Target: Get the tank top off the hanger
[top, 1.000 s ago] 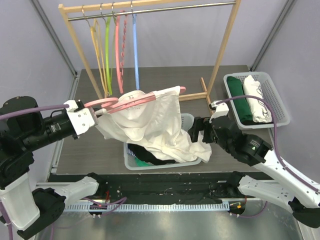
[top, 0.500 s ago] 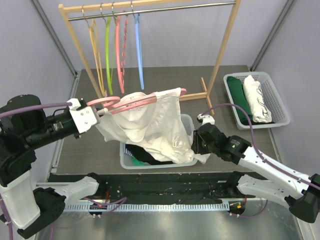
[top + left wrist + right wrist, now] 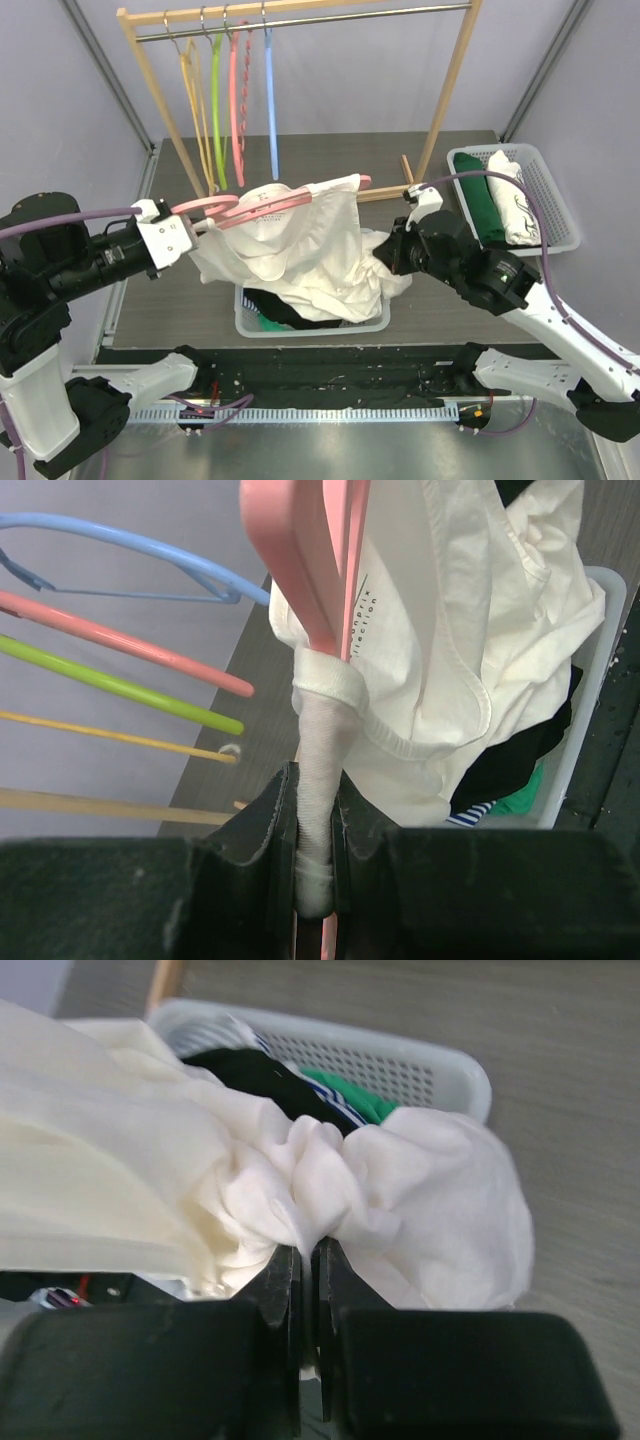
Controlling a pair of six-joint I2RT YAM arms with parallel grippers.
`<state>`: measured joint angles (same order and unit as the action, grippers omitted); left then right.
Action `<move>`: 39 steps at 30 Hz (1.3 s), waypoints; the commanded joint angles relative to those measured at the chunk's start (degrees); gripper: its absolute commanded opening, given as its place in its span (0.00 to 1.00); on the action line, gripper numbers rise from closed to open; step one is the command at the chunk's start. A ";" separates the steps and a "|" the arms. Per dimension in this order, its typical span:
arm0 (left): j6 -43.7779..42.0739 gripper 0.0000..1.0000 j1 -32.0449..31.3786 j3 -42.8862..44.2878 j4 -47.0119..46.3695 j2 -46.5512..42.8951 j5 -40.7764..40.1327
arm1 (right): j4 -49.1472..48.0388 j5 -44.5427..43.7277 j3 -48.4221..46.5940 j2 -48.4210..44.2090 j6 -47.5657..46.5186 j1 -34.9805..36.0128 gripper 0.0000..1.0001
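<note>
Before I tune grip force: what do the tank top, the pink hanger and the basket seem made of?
Tank top: soft matte cream fabric, probably cotton knit; it bunches and creases. Pink hanger: smooth, evenly coloured, likely plastic. Basket: pale rigid plastic by the look, with a perforated wall.

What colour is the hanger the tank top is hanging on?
Pink. The hanger shows best in the left wrist view, with the white tank top draped over it.
</note>
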<state>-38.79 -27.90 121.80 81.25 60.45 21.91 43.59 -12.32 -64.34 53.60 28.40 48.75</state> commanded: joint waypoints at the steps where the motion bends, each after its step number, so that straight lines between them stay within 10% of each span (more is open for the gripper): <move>1: 1.52 0.04 0.13 0.81 2.24 -0.59 0.85 | -9.56 5.53 -1.33 -0.69 -0.90 0.20 0.01; 14: 1.43 0.04 0.30 1.78 2.07 -1.29 0.32 | -43.31 25.59 17.31 5.37 13.60 0.20 0.01; 30: 1.34 0.04 0.74 0.81 2.33 -1.91 0.76 | -30.59 27.09 29.97 18.90 22.22 -14.83 0.01; 39: 0.90 0.04 0.74 0.72 2.95 -2.00 1.11 | -15.84 8.93 23.31 14.08 16.17 -15.09 0.01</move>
<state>-37.98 -27.57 121.95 81.76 59.07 22.02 12.69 10.22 -37.28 70.19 50.43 33.80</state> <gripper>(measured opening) 0.170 0.064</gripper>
